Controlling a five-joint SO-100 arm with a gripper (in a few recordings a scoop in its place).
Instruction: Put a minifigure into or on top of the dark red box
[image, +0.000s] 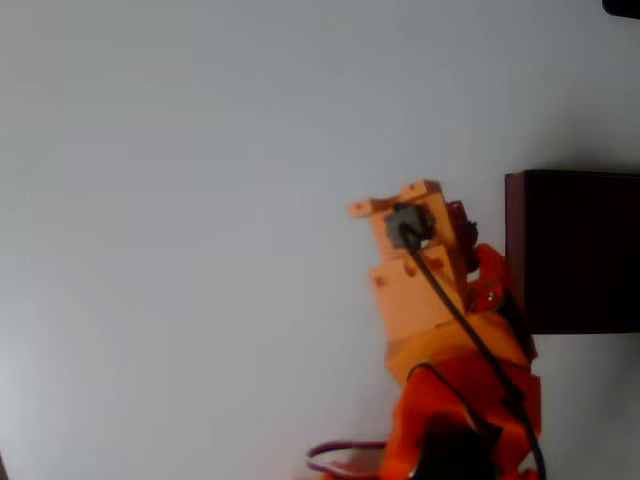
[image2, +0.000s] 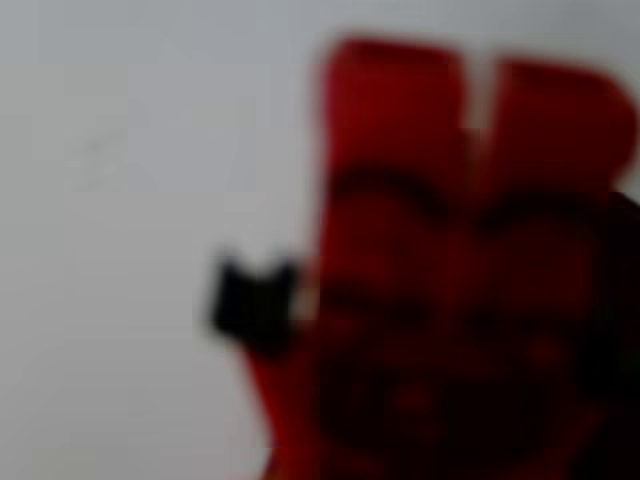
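Since the wrist view is blurred — step: carrying, seemingly.
Fingers (image: 462, 232): apparently clamped on the minifigure (image2: 460, 270).
Next: move over the dark red box (image: 575, 250) — release.

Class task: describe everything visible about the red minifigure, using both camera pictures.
In the wrist view the minifigure is very close and blurred: glossy red plastic, two legs split by a pale gap pointing up the picture, dark curved bands across its body, and a small black hand-like part at its left. White table shows behind. What holds it cannot be made out.
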